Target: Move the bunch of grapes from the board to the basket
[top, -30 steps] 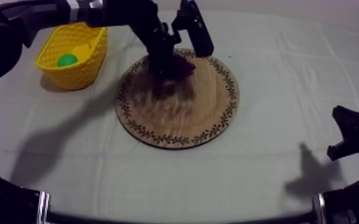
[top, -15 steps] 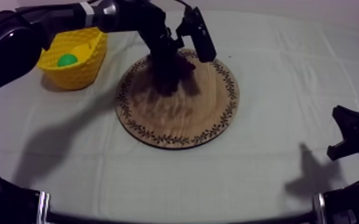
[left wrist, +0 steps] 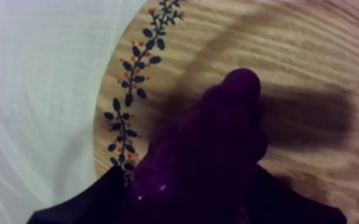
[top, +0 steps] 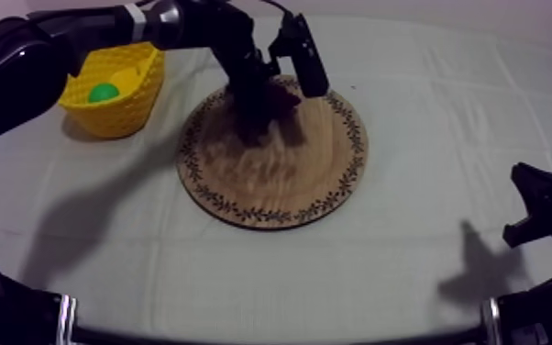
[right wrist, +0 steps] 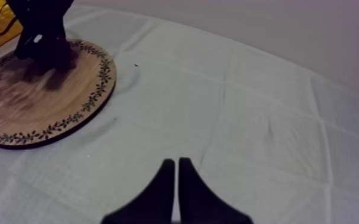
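Basket (top: 115, 115) first: it sits at the far left of the desk (top: 399, 275), with a green fruit (top: 103, 92) inside and room beside it. To its right, our left claw (top: 259, 99) is down over the far part of the board (top: 280, 179), closing round the grapes (left wrist: 217, 149). From the wrist we see black fingers flanking the purple bunch on both sides. The grapes are at the board's far rim; we cannot tell whether they touch the wood or hang just clear of it.

We judge the bunch light and not fragile, a knobbly toy with a glossy skin that could slip. Its lumps give the fingers something to bite on. The broad middle looks like the place to hold; the narrow tip would likely squirm out. A firm, steady squeeze should do.

At the far right our right claw (right wrist: 176, 162) rests low over bare cloth, fingers pressed together with nothing between them.
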